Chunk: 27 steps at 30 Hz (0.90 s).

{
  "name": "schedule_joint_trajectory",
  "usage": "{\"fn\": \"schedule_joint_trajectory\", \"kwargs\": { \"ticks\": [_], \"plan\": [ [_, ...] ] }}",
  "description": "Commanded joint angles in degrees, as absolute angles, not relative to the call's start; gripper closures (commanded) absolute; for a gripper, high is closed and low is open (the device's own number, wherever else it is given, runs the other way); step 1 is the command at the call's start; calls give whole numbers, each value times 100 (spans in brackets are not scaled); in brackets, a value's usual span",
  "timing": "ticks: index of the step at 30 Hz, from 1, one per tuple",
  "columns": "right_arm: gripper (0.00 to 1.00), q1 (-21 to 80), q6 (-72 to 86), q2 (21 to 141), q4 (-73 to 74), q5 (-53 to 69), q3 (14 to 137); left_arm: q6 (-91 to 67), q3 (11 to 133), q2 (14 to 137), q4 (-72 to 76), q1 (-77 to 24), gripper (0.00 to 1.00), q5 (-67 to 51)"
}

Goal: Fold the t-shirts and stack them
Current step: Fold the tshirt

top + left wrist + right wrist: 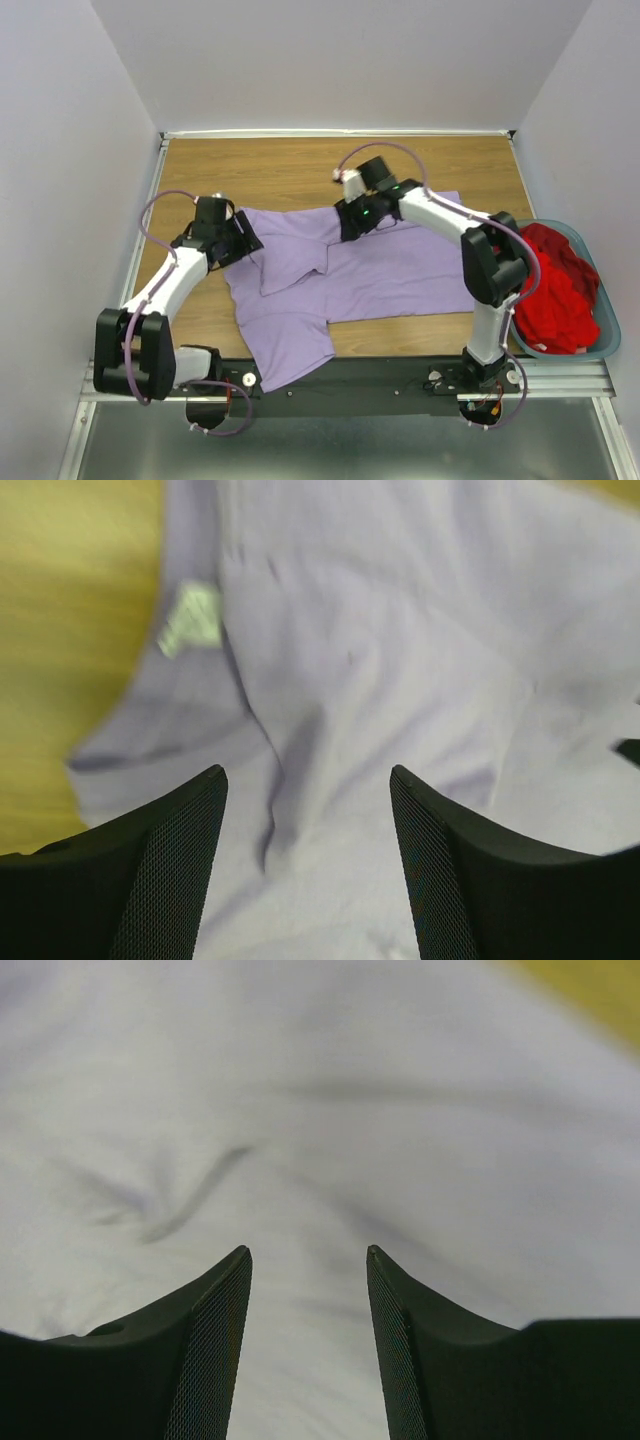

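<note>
The lavender t-shirt lies spread on the wooden table, one part folded over near its left side and a sleeve hanging toward the front edge. My left gripper is open just over the shirt's left edge; in the left wrist view its fingers frame wrinkled lavender cloth with a white label. My right gripper is open over the shirt's upper middle; the right wrist view shows only lavender cloth between its fingers. The red t-shirt lies crumpled in the basket.
A teal-grey plastic basket stands at the table's right front, partly over the edge. White walls close in the table on the left, back and right. Bare wood shows left of the shirt.
</note>
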<state>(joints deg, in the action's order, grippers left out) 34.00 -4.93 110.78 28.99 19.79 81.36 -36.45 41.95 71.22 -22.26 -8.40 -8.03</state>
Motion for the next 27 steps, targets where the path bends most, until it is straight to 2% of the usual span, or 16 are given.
{"fn": "schedule_joint_trajectory", "kwargs": {
  "ticks": [1,7,14,17,24,27],
  "plan": [
    [43,2436,-19,10775,2953,1249,8463,-3472,4771,7821,-1671,-458,26,-211],
    [46,918,930,10889,2672,853,8613,-3261,5833,9349,-1266,-238,28,97],
    [55,9,1494,11346,2470,818,8745,-3182,6767,10528,-1265,-229,47,132],
    [58,-360,1643,11478,2374,791,8763,-3182,6917,10810,-1301,-229,52,184],
    [62,-676,1810,12023,2206,835,8938,-3129,7022,11127,-1406,-229,82,509],
    [64,-817,1898,12313,2153,844,9017,-3085,7084,11241,-1459,-176,90,659]
  ]
}}
